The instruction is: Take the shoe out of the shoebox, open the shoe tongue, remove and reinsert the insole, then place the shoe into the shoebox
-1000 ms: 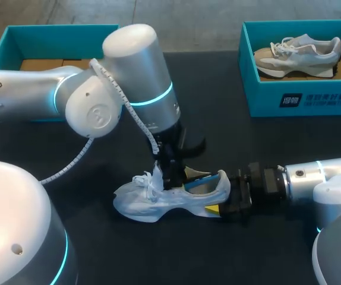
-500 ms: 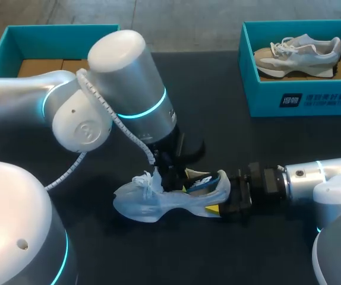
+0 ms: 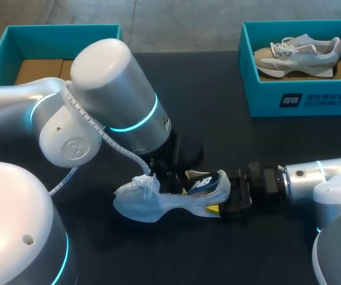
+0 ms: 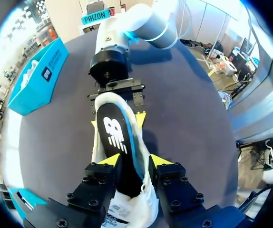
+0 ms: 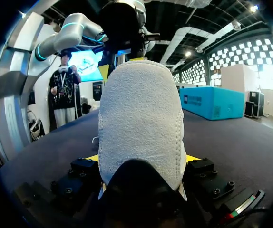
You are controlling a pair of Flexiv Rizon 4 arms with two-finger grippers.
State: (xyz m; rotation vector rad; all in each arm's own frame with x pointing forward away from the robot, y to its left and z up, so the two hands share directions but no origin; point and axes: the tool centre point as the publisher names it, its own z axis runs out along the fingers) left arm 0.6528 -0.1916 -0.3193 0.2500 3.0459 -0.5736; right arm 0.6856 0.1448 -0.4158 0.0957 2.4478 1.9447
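A white shoe [image 3: 147, 202] lies on its sole on the dark table [image 3: 230, 136], toe to the left. My right gripper [image 3: 219, 203] is shut on its heel; in the right wrist view the fuzzy white heel [image 5: 141, 118] fills the gap between the yellow-tipped fingers [image 5: 91, 158]. My left gripper [image 4: 134, 161] is over the shoe's opening, shut on the black insole [image 4: 113, 135] with a blue edge and a white logo. The insole [image 3: 201, 183] lies slanted in the shoe, its heel end showing above the collar. The left arm's wrist hides the tongue in the head view.
A teal shoebox [image 3: 301, 98] at the back right holds a second pale shoe [image 3: 298, 53]. Another teal box [image 3: 7, 41] with a brown cardboard floor stands at the back left, partly behind my left arm.
My left arm has swung left and higher, and the insole has tipped from standing up to lying flatter in the shoe. The right arm and the shoe have stayed put.
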